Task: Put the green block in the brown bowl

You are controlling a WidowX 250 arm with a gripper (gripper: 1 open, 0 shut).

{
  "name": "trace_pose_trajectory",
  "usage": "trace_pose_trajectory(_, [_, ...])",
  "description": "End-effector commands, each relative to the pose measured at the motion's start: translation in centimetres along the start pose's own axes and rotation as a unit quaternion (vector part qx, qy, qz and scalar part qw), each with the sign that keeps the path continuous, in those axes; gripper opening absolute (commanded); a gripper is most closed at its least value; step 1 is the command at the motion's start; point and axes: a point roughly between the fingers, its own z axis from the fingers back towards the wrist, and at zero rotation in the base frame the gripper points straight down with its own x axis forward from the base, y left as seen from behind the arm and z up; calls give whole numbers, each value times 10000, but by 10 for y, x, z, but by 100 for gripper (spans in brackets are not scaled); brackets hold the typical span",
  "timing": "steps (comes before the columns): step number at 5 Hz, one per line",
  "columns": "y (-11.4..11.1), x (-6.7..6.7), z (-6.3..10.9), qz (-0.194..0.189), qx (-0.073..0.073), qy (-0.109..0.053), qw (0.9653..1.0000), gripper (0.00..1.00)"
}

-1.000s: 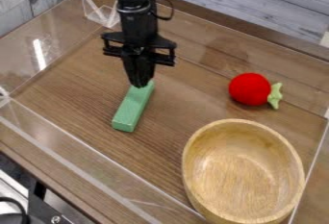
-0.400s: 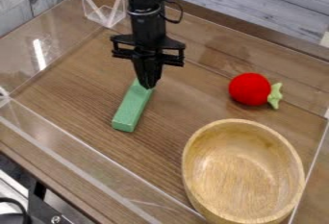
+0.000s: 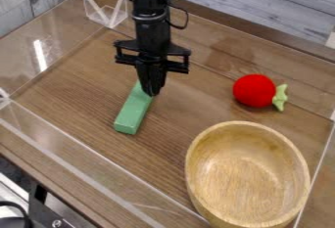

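The table (image 3: 78, 75) is lying under the whole scene, its wood grain running across the view, with a clear wall enclosing it. The bowl (image 3: 248, 182) is sitting empty at the lower right, the largest item present. A red toy (image 3: 257, 90) is resting beyond the bowl, well apart from the arm. The block (image 3: 135, 109) is lying flat left of the bowl, its long axis running from lower left up toward the gripper (image 3: 151, 87). The gripper is pointing straight down at the block's far end, jaws drawn together; they appear to be empty at that end, though the contact itself is too small to confirm. The bowl is lying down and to the right of the jaws, clear of the block. Judgement: lifting is not coming next, and an end-held bar may be drooping or swinging during carriage.
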Motion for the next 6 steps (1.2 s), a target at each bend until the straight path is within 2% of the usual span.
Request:
trace_pose_trajectory(1, [7, -1, 27, -211, 21, -209, 9996, 0])
trace_pose_trajectory(2, [17, -5, 38, -313, 21, -182, 9993, 0])
trace_pose_trajectory(3, [22, -5, 35, -428, 40, -122, 9990, 100])
trace_pose_trajectory(4, [20, -5, 21, -54, 35, -91, 9999, 0])
trace_pose_trajectory(5, [15, -5, 15, 307, 7, -101, 9995, 0])
trace_pose_trajectory(6, [13, 0, 21, 308, -19, -98, 9995, 0])
